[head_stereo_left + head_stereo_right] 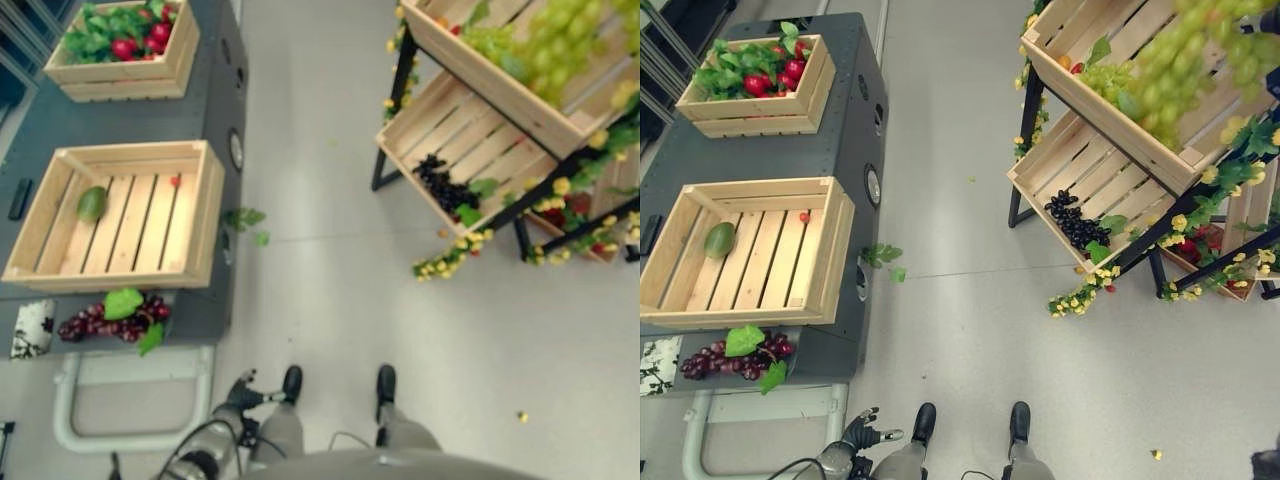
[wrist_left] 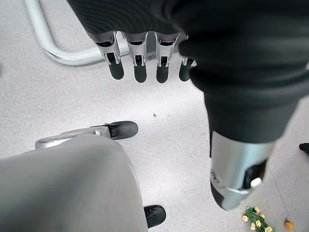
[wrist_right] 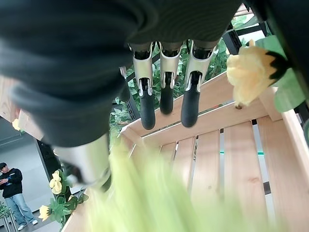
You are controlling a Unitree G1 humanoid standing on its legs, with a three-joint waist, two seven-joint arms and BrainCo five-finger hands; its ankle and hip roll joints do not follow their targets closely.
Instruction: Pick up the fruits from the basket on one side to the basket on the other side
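On the left stands a dark grey cart (image 1: 840, 120) that serves as a worktop. Its far end carries a wooden crate of red fruit and leaves (image 1: 755, 75). Nearer along the cart sits a larger slatted crate (image 1: 830, 250), nearly bare: a green mango (image 1: 719, 240) lies by its left wall and a small red berry (image 1: 804, 216) sits on the slats near its far wall. Just in front of that crate's near wall, a bunch of dark red grapes (image 1: 735, 358) with green leaves lies on the cart top itself.

The left hand (image 1: 862, 432) hangs low beside the cart's near end, above the floor and the cart's pale tube handle (image 2: 63, 55); in the left wrist view its fingers (image 2: 137, 67) are straight and relaxed, the thumb apart, holding nothing.

To the right of the cart, across an open stretch of floor, a tiered stand (image 1: 1160, 215) holds tilted crates: the lower one (image 1: 1040, 165) has a bunch of black grapes (image 1: 1075, 220), the upper one (image 1: 1090, 95) has green grapes (image 1: 1185, 55). The right wrist view puts the right hand (image 3: 166, 92) over the slats of a stand crate, fingers straight and spread, with a blurred yellow-green mass just beneath it, probably the green grapes (image 3: 159, 203); nothing is pinched.

The step in hand looks like the release of the green grapes into the stand's upper crate. Next, the right hand would need to finish opening and draw away, leaving the bunch in the stand's upper crate.
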